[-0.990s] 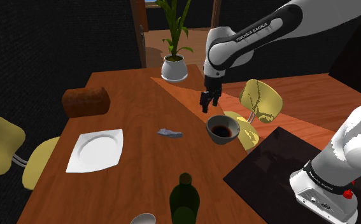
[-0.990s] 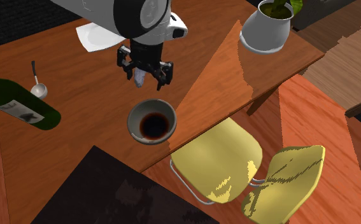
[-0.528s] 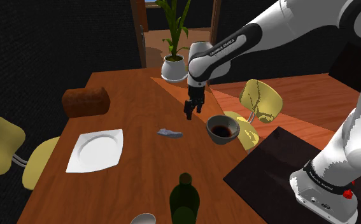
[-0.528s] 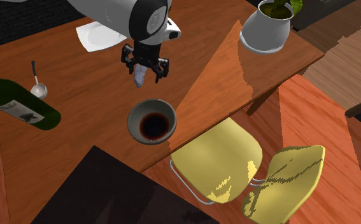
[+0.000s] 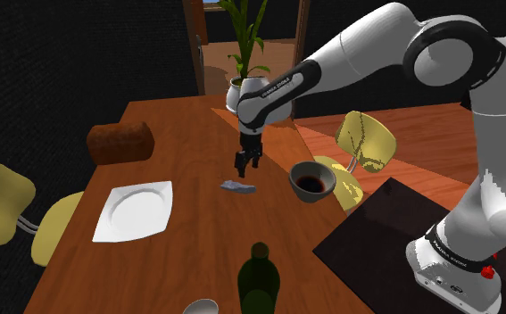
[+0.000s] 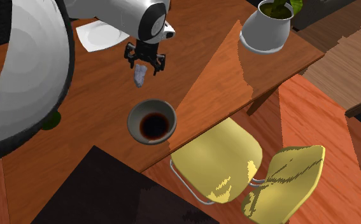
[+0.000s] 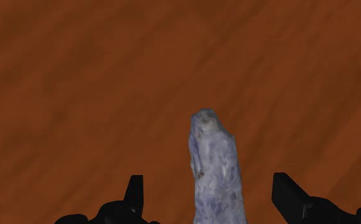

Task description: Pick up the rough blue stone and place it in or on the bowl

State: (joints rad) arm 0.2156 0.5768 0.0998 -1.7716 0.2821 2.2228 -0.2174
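Observation:
A rough, elongated grey-blue stone (image 5: 237,186) (image 6: 139,76) (image 7: 216,168) lies flat on the wooden table (image 5: 197,241). My black gripper (image 5: 245,166) (image 6: 145,63) (image 7: 214,203) hangs open just above it, pointing down. In the wrist view the stone runs up between my two fingers, which stand apart and touch nothing. The grey bowl (image 5: 312,181) (image 6: 151,121), dark inside, sits on the table to the shoulder view's right of the stone, near the table edge.
A white square plate (image 5: 136,210), a brown loaf (image 5: 120,142), a green bottle (image 5: 258,284) and a spoon (image 5: 200,307) share the table. A potted plant (image 5: 244,89) stands at the far end. Yellow chairs (image 6: 236,165) flank the table edges.
The arm has swung from above the bowl toward the shoulder view's left and come down over the stone. The fingers have stayed open. The stone has not moved.

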